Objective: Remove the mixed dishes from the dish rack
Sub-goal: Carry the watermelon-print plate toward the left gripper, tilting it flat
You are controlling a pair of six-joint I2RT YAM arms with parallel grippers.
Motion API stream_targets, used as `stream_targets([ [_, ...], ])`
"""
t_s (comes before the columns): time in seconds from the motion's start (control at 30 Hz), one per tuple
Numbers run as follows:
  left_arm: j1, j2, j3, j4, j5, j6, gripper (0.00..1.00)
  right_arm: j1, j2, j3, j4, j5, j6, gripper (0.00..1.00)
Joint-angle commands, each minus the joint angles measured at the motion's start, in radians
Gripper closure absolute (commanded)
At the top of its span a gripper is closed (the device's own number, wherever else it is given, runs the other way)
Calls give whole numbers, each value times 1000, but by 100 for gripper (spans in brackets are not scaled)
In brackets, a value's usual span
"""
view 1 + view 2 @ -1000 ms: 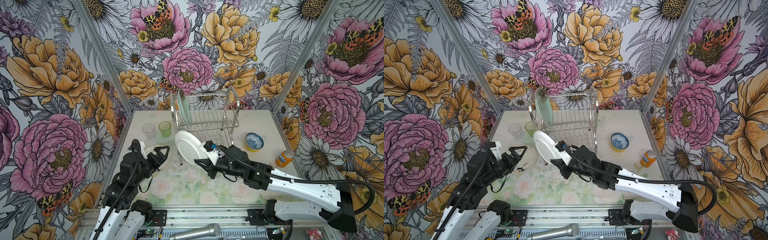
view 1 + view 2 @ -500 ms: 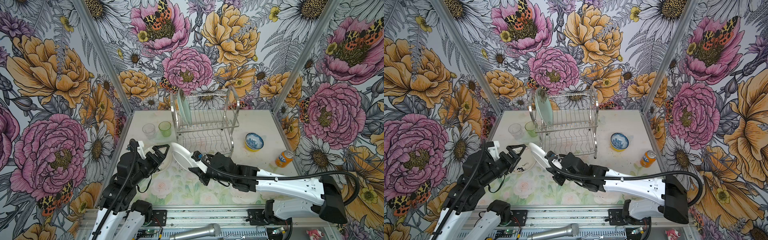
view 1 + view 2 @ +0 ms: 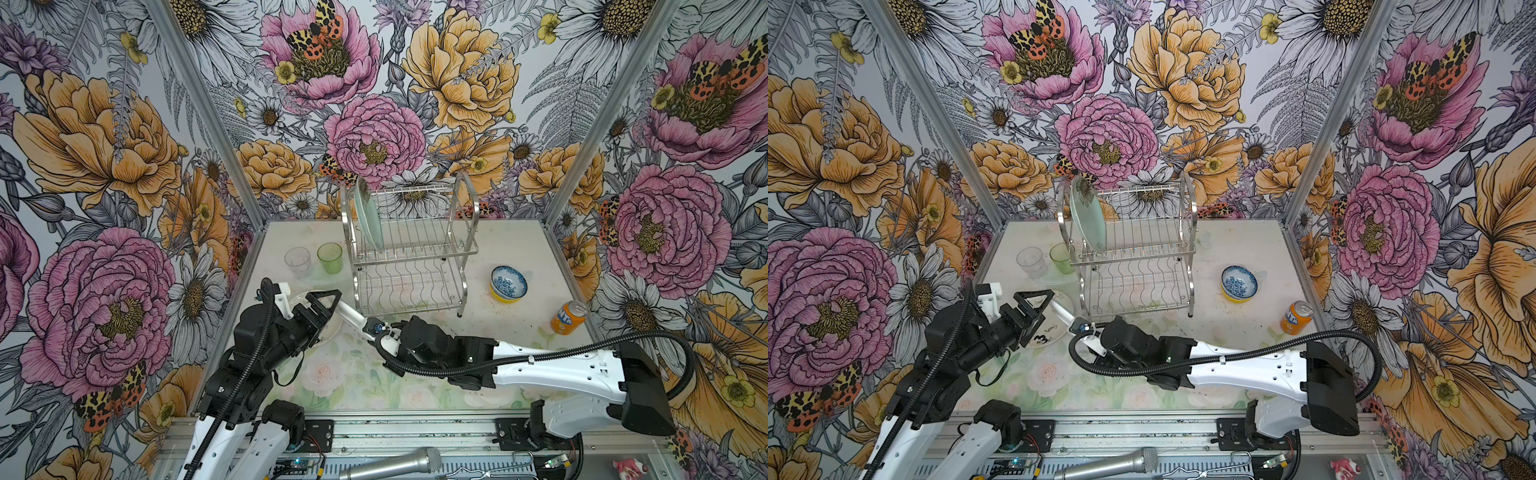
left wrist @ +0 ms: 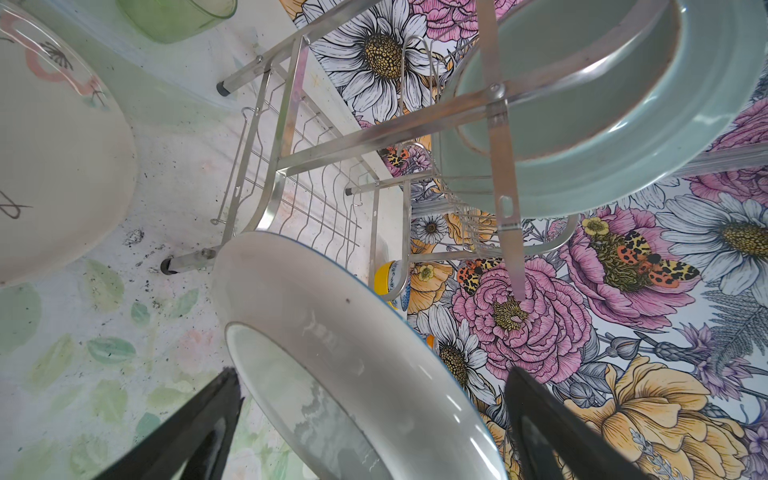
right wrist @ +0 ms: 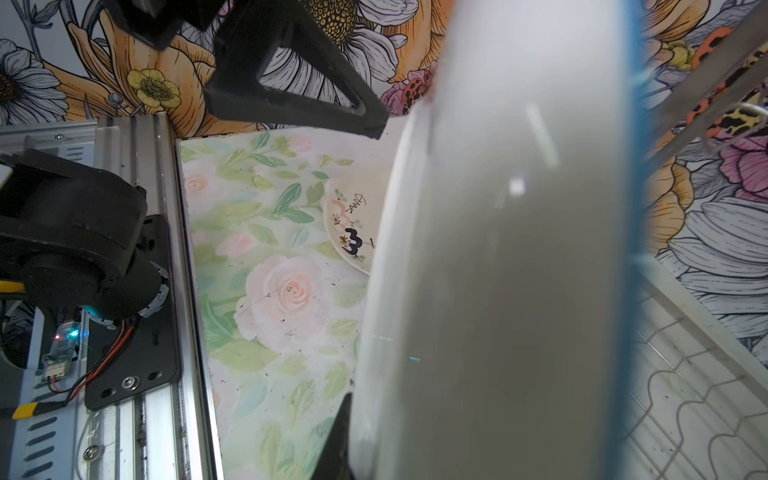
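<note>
Well, the right gripper (image 3: 371, 328) reaches across the middle with the white plate (image 3: 349, 312) pinched by its near rim. The plate is tilted up on edge, high over the table (image 3: 415, 374), just in front of the dish rack's (image 3: 409, 266) left corner. The pinch itself is hard to see, since in the right wrist view the plate stands in the way, but the jaws look clamped thin on that rim.

The left gripper (image 4: 372, 374) stands spread wide with nothing in it. In its wrist view the free edge of the white plate sits between its two black fingers (image 4: 199, 419), apparently touching neither. I take that as a handover being set up: one arm offers the far rim so the other can close on it.

Right beneath lies the cream plate (image 3: 1047, 334) with its painted scribble, flat on the table. That seems the likely stacking spot, and would explain why the white plate is brought just here.

Only the pale green plate (image 3: 368, 220) is left in the rack, upright in the upper shelf's left end. The clear glass (image 3: 298, 262) and green tumbler (image 3: 330, 257) stand side by side left of the rack. The blue-and-white bowl (image 3: 508, 281) sits nested in the yellow bowl (image 3: 505, 297) to its right.
</note>
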Motion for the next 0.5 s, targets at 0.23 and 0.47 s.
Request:
stream_targets([
  [0.23,-5,-16,-27,31,45,-32,1,96,88,146,126,289,-200,100],
  [0.47,-4,-3,-66,58,73,-37,1,164,177,188,145,486,-332,100],
])
